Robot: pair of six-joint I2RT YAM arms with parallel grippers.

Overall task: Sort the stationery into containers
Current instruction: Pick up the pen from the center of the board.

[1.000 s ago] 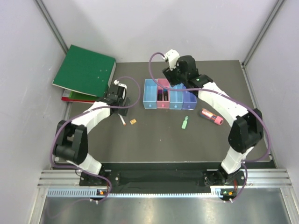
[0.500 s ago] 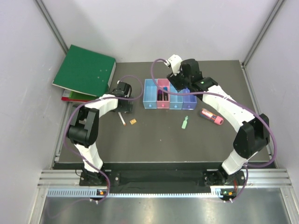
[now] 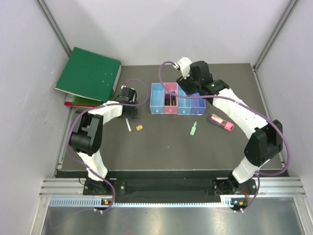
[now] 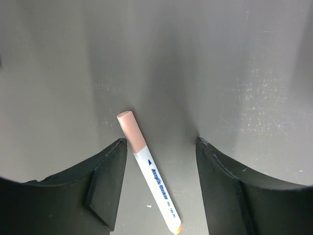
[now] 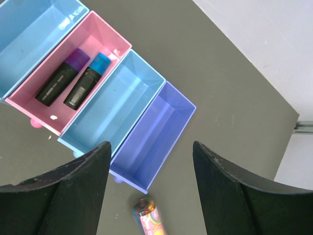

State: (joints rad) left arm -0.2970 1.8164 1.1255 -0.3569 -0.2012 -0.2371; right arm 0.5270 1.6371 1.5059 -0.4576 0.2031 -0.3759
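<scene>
A thin pinkish stick, a white marker with a pink cap, lies on the dark table between the fingers of my open left gripper. In the top view it lies just in front of the left gripper. The four joined bins stand mid-table. My right gripper is open and empty above the purple bin; in the top view it hangs over the row. The pink bin holds two black markers. The pink-red tube, green piece and orange piece lie loose. No blue-capped white pen shows.
A large green binder lies at the back left on other folders. The tube's end shows just in front of the purple bin. White walls close in the table on three sides.
My left arm has swung its elbow inward and the gripper has settled over the pinkish stick. My right gripper has moved right along the bins, from the pink one towards the purple one.
</scene>
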